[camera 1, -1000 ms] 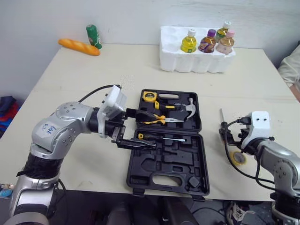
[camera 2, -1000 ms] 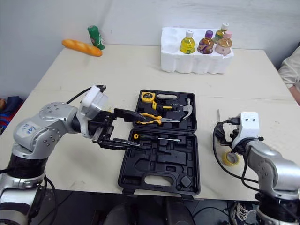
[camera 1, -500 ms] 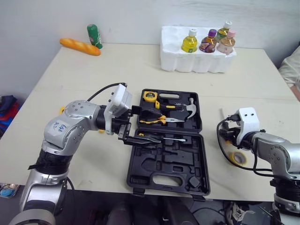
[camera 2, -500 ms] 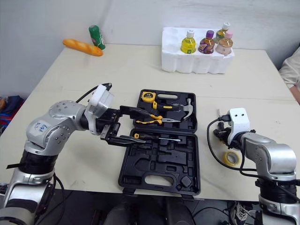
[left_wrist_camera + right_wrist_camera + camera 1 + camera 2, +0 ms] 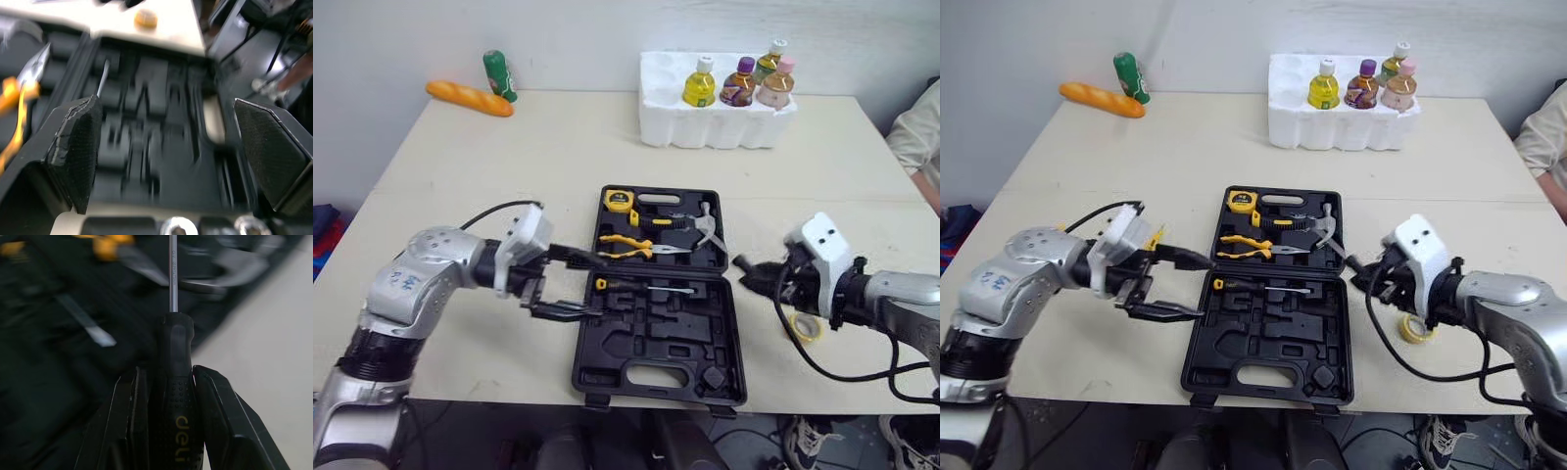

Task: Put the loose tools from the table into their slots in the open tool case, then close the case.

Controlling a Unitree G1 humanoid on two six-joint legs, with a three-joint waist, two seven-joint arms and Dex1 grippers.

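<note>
Swung inward since a moment ago, the right gripper [image 5: 1368, 275] now has its fingers clenched on a black-handled screwdriver [image 5: 173, 362]. Its shaft points ahead of the fingertips over the right edge of the open tool case [image 5: 646, 377]. The left gripper [image 5: 597, 285] has its fingers released and spread wide, with the case's left side ahead between them.
</note>
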